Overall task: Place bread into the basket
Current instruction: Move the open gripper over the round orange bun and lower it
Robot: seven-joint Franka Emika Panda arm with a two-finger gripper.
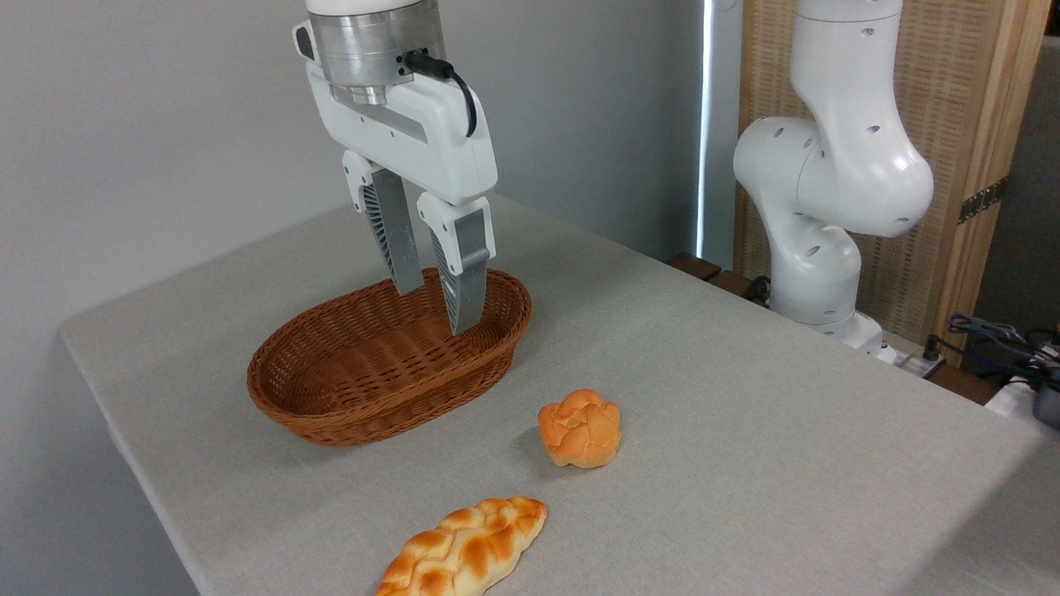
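- The small round knotted bread bun (580, 429), with a glossy orange-golden crust and paler cracks, lies on the grey cloth-covered counter (745, 397), towards the counter's near edge and about midway along it.
- The bun is outside the oval brown woven wicker basket (348, 389), well apart from it to the right and nearer the camera; nothing touches the bun.
- The basket stands on the left part of the counter, close to the left edge, and nothing can be seen lying inside it.
- The white end effector (435, 310), with two grey ribbed fingers (468, 273), hangs above the far right end of the basket, its fingertips pointing down well above the rim.
- The end effector is released: a clear gap shows between the two fingers and they grasp nothing.
- A long braided golden loaf (464, 550) lies at the near edge of the counter, to the left of and in front of the bun, apart from it and partly cut off by the picture's lower border.
- The white jointed robot arm base (820, 223) rises beyond the counter's far right edge, in front of a wooden-framed woven panel (969, 124).
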